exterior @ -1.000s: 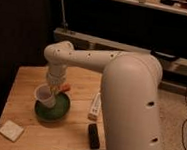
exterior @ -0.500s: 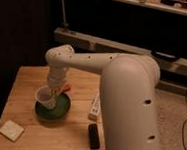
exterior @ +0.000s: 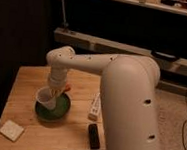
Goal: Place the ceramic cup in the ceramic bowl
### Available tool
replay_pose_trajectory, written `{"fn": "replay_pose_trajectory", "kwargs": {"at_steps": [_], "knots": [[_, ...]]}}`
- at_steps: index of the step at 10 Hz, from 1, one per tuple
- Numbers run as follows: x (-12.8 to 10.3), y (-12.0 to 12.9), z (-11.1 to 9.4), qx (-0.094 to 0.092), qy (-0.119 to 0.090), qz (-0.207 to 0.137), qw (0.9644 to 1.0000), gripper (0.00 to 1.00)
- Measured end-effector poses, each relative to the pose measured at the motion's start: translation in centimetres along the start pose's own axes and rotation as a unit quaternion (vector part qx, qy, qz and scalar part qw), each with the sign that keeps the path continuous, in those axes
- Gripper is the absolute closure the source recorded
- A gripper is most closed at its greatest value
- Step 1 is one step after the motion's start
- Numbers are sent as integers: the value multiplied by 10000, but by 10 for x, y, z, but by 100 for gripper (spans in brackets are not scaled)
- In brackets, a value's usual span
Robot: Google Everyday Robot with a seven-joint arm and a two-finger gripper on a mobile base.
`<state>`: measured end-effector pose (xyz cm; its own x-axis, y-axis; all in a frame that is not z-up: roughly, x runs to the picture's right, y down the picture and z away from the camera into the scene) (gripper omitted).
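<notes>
Now the hand [exterior: 55, 89] lets go of the ceramic cup [exterior: 45, 98] in the ceramic bowl [exterior: 58, 111].

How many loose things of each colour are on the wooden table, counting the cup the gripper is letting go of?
The gripper is over the ceramic bowl, at the ceramic cup's rim.
Whitish: 3 - the ceramic cup, the power strip, the flat square tile
Green: 1 - the ceramic bowl
Black: 1 - the dark oblong object
Red: 1 - the object behind the bowl
Total: 6
</notes>
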<state>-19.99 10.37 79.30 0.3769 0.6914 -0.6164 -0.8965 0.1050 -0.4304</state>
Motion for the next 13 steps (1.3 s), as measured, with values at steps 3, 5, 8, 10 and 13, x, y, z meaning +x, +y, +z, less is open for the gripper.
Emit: {"fn": "replay_pose_trajectory", "kwargs": {"at_steps": [3, 5, 8, 10, 13], "knots": [[0, -2, 2, -6, -5, 18, 10000, 16], [1, -2, 3, -16, -4, 24, 10000, 11], [1, -3, 5, -26, -8, 38, 10000, 11], [2, -4, 4, -37, -7, 57, 10000, 11], [3, -4, 3, -46, -11, 58, 10000, 11]]}}
